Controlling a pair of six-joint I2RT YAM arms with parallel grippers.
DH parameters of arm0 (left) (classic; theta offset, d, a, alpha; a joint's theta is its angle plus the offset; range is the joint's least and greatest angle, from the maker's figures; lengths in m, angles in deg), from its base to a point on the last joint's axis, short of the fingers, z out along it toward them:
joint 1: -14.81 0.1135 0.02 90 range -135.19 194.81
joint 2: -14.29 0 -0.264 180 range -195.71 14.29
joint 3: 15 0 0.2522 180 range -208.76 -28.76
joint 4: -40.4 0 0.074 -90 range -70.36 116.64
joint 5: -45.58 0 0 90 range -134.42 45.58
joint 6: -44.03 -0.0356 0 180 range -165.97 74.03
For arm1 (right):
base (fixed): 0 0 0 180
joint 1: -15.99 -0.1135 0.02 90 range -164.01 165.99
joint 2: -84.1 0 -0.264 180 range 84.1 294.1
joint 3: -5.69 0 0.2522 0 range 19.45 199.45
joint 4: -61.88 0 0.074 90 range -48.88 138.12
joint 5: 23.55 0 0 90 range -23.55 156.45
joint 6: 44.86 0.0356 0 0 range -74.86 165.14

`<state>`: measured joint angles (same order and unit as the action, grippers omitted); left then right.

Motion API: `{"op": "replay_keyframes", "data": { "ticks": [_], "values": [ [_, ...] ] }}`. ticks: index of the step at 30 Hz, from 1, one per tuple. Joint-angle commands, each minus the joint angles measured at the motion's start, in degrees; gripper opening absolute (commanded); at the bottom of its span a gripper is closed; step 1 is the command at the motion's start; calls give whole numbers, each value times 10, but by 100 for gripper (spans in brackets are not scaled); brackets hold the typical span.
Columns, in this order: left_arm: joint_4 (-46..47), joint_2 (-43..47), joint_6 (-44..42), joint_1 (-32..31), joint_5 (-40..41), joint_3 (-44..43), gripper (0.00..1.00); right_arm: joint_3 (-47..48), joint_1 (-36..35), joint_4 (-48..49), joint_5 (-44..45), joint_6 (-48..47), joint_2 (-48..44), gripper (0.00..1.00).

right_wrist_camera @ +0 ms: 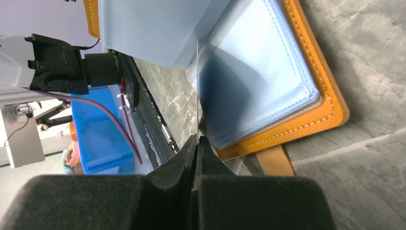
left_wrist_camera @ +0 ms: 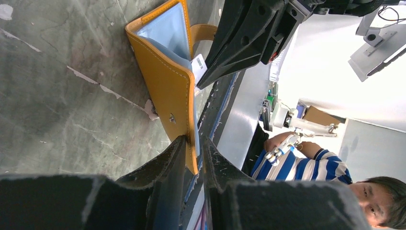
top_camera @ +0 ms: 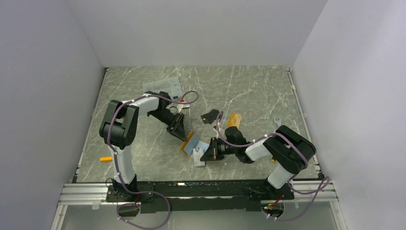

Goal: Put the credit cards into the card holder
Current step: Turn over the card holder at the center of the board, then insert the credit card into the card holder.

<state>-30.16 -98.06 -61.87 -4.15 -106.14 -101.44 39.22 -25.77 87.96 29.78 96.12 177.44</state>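
Note:
The orange card holder (top_camera: pixel 187 142) lies open mid-table, its pale blue-grey sleeves (right_wrist_camera: pixel 258 81) showing. My left gripper (left_wrist_camera: pixel 195 141) is still slightly open around the edge of its raised orange cover (left_wrist_camera: pixel 165 81). My right gripper (right_wrist_camera: pixel 197 139) is shut on a thin whitish credit card (right_wrist_camera: pixel 197 91), seen edge-on, whose far end is at the mouth of the sleeves. From above, that card (top_camera: pixel 198 157) sticks out by the right gripper (top_camera: pixel 204 153). A black credit card (top_camera: pixel 209 116) and an orange-tan credit card (top_camera: pixel 233 119) lie flat farther back.
A clear plastic box (top_camera: pixel 171 86) stands behind the left arm. A small orange object (top_camera: pixel 105 158) lies near the left edge, and a small white piece (top_camera: pixel 276 120) at the right. The wallet's snap tab (right_wrist_camera: pixel 275 160) rests on the marble top.

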Motion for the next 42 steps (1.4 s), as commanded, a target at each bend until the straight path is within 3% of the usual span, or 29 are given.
{"op": "replay_keyframes", "data": {
  "ticks": [1,9,15,27,33,39,42],
  "values": [
    [-2,-7,-10,-9,-24,-21,25,21,-9,-5,0,-13,-6,0],
    [20,8,-2,-31,23,-18,24,28,-23,-3,6,-7,-1,0],
    [42,4,6,-30,110,-7,22,20,-25,3,9,-3,-2,0],
    [75,3,28,-30,164,-1,18,4,-25,20,7,6,-7,0],
    [98,0,35,-31,189,12,18,5,-10,-31,10,-9,-48,0],
    [114,6,38,-38,192,31,18,10,27,-22,-1,10,-63,0],
    [116,8,39,-39,191,35,18,53,40,-87,33,-17,-86,0]
  ]
}}
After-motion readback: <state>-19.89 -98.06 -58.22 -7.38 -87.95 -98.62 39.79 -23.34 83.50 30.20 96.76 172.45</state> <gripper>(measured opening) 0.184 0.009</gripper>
